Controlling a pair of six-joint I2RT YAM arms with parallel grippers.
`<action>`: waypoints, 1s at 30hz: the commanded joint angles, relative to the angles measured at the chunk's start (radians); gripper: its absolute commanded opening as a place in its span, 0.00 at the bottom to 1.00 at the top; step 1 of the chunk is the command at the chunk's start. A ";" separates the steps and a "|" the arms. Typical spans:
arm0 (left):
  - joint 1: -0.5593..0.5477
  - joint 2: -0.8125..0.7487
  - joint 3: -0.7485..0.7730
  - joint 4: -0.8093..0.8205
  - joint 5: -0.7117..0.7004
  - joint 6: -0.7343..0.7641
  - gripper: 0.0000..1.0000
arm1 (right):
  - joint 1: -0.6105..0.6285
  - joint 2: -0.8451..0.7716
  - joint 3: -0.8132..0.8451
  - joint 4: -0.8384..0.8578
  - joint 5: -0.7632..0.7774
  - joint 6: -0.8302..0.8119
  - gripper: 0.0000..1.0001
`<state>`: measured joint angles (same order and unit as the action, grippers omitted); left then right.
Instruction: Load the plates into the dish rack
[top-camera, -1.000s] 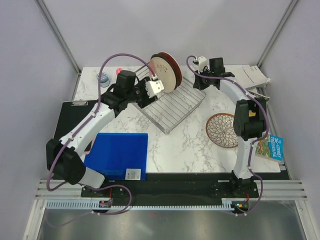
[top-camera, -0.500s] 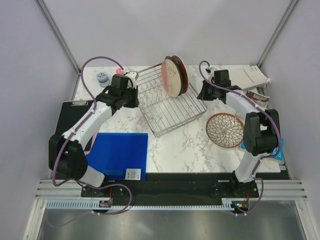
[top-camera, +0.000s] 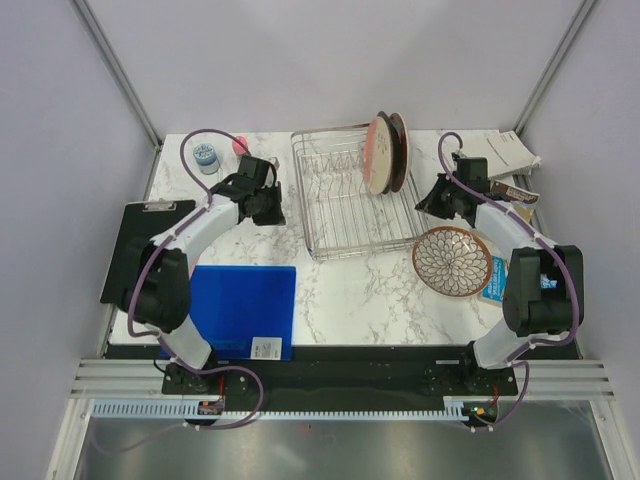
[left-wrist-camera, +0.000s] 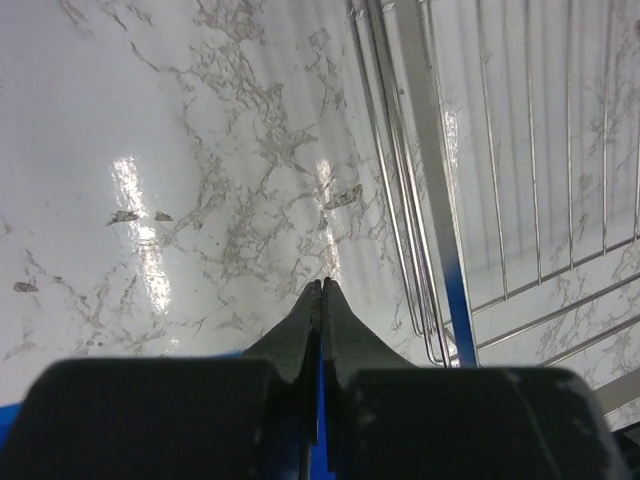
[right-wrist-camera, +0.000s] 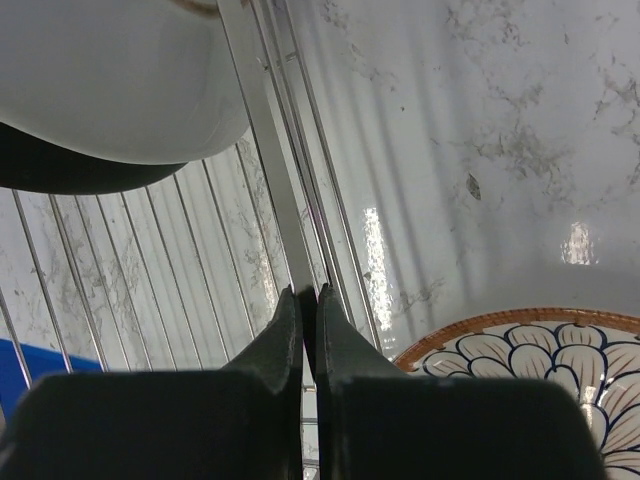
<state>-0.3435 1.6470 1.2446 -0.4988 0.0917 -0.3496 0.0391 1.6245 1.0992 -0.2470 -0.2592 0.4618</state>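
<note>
From above, plates are standing upright in the dish rack while the petal-patterned plate is lying outside it; at the left wrist, my left gripper is pinching together on nothing beside the rack; at the right wrist, my right gripper is pinching together over its rim.

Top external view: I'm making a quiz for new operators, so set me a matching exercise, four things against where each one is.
1 petal plate
2 cream plate
3 blue board
4 left gripper

A shut, left of the dish rack
B standing in the rack
C flat, right of the rack
D flat, near-left of the rack

Pairs: 1-C; 2-B; 3-D; 4-A
</note>
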 joint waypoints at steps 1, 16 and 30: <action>0.001 0.088 0.088 0.042 0.071 -0.051 0.02 | -0.031 -0.038 -0.001 0.072 0.051 0.193 0.00; -0.028 0.335 0.383 0.124 0.112 0.001 0.02 | 0.004 0.190 0.252 0.127 0.049 0.158 0.00; -0.014 0.246 0.325 0.143 -0.089 0.020 0.21 | 0.012 0.276 0.372 0.161 0.008 0.028 0.00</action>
<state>-0.3679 2.0102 1.6115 -0.4023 0.0792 -0.3477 0.0418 1.8801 1.3914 -0.2291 -0.2131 0.4625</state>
